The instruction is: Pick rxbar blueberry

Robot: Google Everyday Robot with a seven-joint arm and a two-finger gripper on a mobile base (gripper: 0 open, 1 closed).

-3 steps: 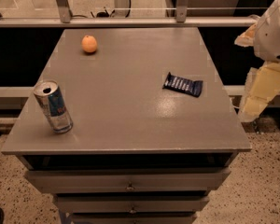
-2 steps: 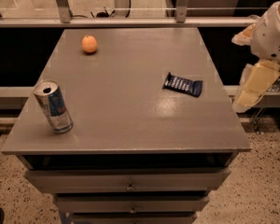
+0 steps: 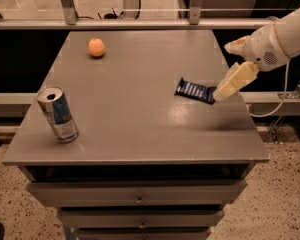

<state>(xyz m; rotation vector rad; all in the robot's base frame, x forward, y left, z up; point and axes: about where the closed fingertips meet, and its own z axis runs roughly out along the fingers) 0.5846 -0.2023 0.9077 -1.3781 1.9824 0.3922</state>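
Three things on the desk: we see the rxbar blueberry (image 3: 195, 90), a drink can (image 3: 58, 114) and an orange (image 3: 96, 47) on a grey desk (image 3: 140, 124) with drawers (image 3: 140, 196) beneath.
Task's thing: the rxbar blueberry lies flat, right of centre in the frame, near the desk's right edge. It has a dark navy wrapper with pale lettering and sits well apart from the other two things.
Hand: the hand (image 3: 222, 73) sits at the right of the frame on a white arm (image 3: 285, 36). Its two cream fingers (image 3: 237, 79) stand apart, with nothing between them.
Contact: the lower finger's tip overlaps the bar's right end. We cannot tell whether it touches or hangs just above.
Can: lower left, silver and blue, top opened.
Orange: upper left.
Step, as we judge it: approach, with nothing gripped yet.
Risk of pushing: with only one finger at the bar's end, coming down off-centre could shove the flat bar along the desk rather than straddle it.
Risk of height: closing too high would catch nothing. Going too low would press the tips into the desk.
Risk of slip: the thin, slick wrapper may slide out of a shallow pinch.
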